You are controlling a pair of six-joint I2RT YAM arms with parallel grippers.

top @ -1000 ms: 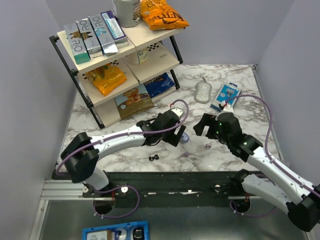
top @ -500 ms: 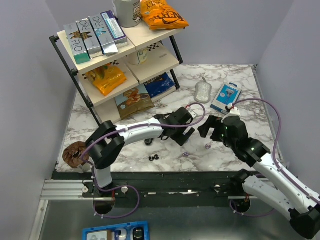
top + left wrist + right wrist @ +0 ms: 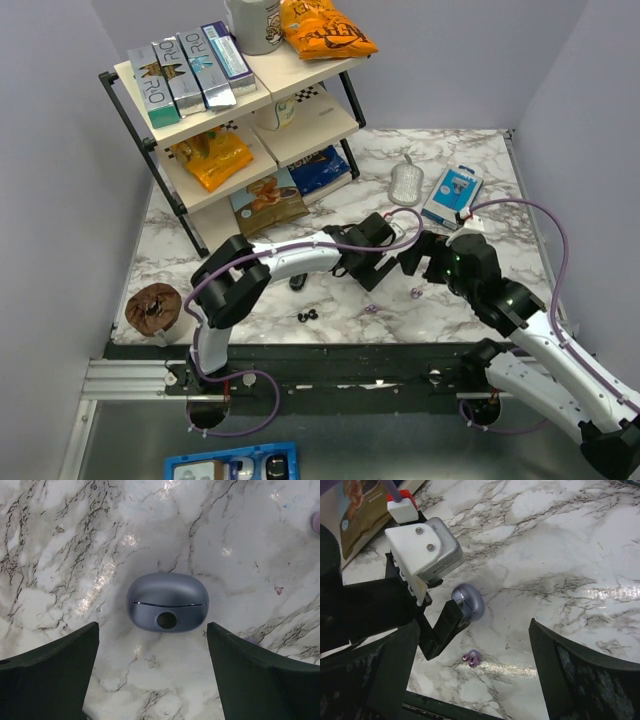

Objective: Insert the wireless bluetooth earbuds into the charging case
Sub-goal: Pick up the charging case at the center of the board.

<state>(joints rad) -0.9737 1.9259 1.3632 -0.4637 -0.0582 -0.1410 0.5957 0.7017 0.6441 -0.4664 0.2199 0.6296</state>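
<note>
Two black wireless bluetooth earbuds (image 3: 307, 316) lie together on the marble (image 3: 60, 540), well left of the charging case (image 3: 166, 601) and nearer the arm bases. The left gripper (image 3: 152, 627) straddles the closed case, jaws spread, not touching it. Just right of the case, the right gripper (image 3: 474, 630) gapes empty.

Marble table (image 3: 470, 150): charging case (image 3: 166, 601), earbuds (image 3: 308, 315), rack (image 3: 312, 128).
</note>
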